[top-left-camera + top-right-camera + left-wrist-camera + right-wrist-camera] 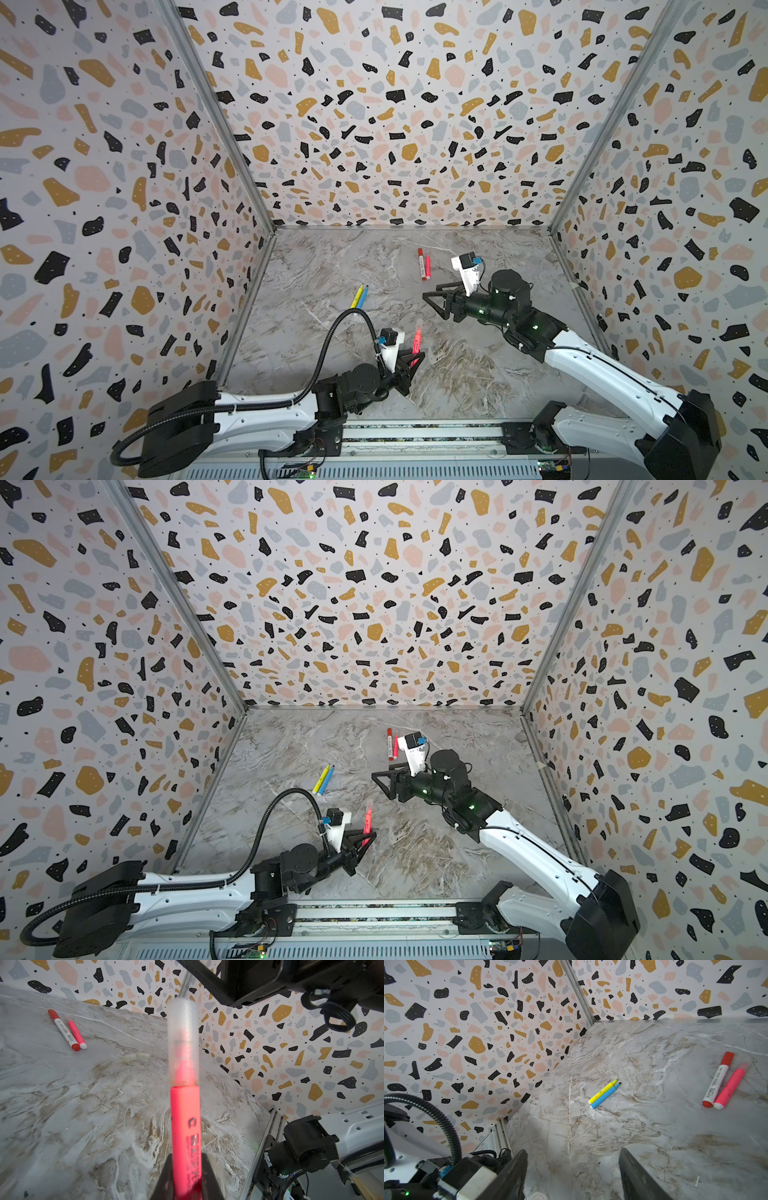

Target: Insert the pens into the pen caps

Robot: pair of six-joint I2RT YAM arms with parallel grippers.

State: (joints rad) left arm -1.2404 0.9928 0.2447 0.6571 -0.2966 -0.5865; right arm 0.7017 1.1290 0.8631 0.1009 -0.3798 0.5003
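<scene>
Print on the pink pen (185, 1126) is unreadable.

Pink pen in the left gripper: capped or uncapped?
Capped. In the left wrist view a translucent cap covers the pink pen's tip, seated against its body.

The grey marble-patterned table (62, 1126) looks smooth, with a soft sheen. At the centre of the left wrist view, the pink-red plastic marker pen (185, 1126) is glossy, and its stubby translucent plastic cap (182, 1028) is frosted and cloudy. The terrazzo-printed wall panels (374, 104) look matt and are joined by brushed metal corner strips (216, 112). At the lower left of the right wrist view, the black ribbed plastic hose (444, 1118) is dull. The right pincer (573, 1150) is matt black plastic.
</scene>
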